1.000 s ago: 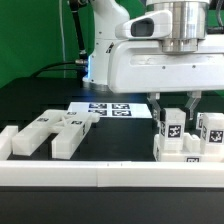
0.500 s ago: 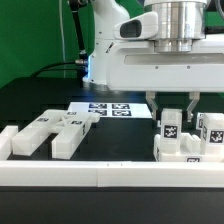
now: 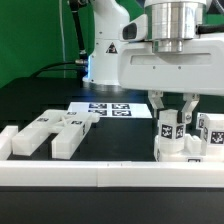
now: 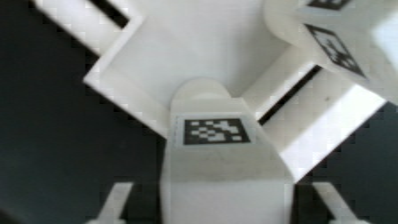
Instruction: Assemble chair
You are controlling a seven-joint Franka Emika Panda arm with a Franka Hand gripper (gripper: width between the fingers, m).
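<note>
- The gripper (image 3: 172,117) is pinching an upright chair piece (image 3: 170,130), its two fingers drawn in against the piece's sides.
- That piece is showing a black-and-white square tag (image 4: 217,131) on its face: a checker pattern, no letters to read.
- More chair parts (image 3: 205,135) are standing just beside it toward the exterior view's right, with tags of their own.
- On the exterior view's left, loose white chair pieces (image 3: 50,135) are lying on the black table (image 3: 30,100), well apart from the grip.
- The marker board (image 3: 105,108) is lying flat behind, between the two groups, tags facing up.
- A white rail (image 3: 100,175) is running along the near edge, hiding the feet of the right-hand parts.
- In the wrist view, broad white parts (image 4: 160,50) are filling the background beyond the held piece.
</note>
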